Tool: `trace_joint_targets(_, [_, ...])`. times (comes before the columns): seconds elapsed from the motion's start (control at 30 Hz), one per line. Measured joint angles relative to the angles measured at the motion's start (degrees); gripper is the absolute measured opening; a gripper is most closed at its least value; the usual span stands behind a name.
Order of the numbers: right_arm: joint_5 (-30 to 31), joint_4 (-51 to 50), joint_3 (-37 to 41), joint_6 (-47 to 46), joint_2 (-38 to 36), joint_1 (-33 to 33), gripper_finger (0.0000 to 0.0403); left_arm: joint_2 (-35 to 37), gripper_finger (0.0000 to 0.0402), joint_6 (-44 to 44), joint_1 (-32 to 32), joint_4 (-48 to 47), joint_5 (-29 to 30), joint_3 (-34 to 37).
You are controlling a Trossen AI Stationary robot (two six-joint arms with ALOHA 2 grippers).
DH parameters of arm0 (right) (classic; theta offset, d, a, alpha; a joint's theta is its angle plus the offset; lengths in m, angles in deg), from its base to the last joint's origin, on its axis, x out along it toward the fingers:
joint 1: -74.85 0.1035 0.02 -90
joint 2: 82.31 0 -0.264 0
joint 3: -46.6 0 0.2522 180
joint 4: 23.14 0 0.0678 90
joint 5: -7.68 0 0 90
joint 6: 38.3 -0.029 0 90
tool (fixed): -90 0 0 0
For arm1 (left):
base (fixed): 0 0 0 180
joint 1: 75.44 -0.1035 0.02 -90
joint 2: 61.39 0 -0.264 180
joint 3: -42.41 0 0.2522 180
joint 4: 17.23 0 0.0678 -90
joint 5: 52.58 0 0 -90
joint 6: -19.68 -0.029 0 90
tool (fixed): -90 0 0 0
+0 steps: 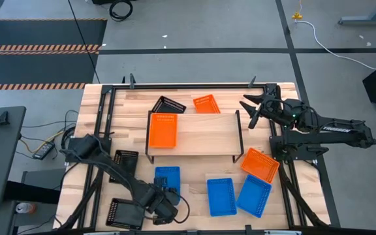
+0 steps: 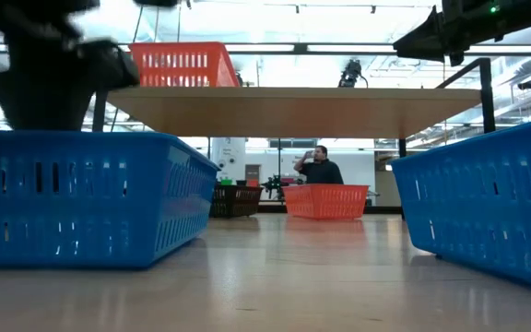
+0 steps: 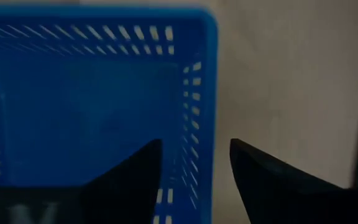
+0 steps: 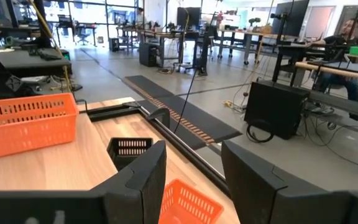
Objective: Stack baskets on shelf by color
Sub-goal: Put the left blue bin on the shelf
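Note:
The light-wood shelf (image 1: 201,134) stands mid-table, with one orange basket (image 1: 162,130) lying on its left end. My left gripper (image 3: 196,165) is open, low over the near end of a blue basket (image 1: 167,176). One finger stands inside its near short wall and one outside; I cannot tell whether they touch it. My right gripper (image 1: 250,108) is open and empty, raised near the shelf's far right corner. Two more blue baskets (image 1: 220,196) (image 1: 254,194) lie on the table nearer the front.
An orange basket (image 1: 260,163) lies right of the shelf. Another orange one (image 1: 206,103) and a black one (image 1: 168,104) lie behind it. Two black baskets (image 1: 125,160) (image 1: 124,213) lie at the near left. A person (image 2: 319,168) sits in the room beyond.

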Motion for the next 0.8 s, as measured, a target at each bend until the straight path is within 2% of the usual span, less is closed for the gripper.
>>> trace_joint_targets(0.1, [0.15, 0.15, 0.00, 0.47, 0.00, 0.00, 0.0163, -1.61, 0.0179, -0.24, -0.02, -0.93, 0.77, 0.00])
trace_joint_targets(0.2, [0.40, 0.17, 0.00, 1.11, 0.00, -0.15, 0.0163, -1.97, 0.0145, -1.38, -0.07, -1.54, 1.50, 0.02])
trace_joint_targets(0.37, [0.42, 0.15, 0.00, 1.08, 0.00, -0.15, 0.0163, -0.92, 0.0030, -2.80, -0.47, -3.69, 2.18, -2.27])
trace_joint_targets(0.4, [0.42, 0.14, 0.00, 1.08, 0.00, -0.15, 0.0163, -0.66, 0.0016, -3.09, -0.60, -3.98, 2.38, -3.16])
trace_joint_targets(0.6, [0.42, 0.13, 0.00, 1.06, 0.00, -0.15, 0.0163, -0.32, 0.0007, -7.88, -1.15, -6.91, 3.95, -12.99])
trace_joint_targets(0.8, [0.42, 0.14, 0.00, 1.06, 0.00, -0.15, 0.0163, -0.20, 0.0006, -15.27, -1.88, -13.35, 12.49, -26.70])
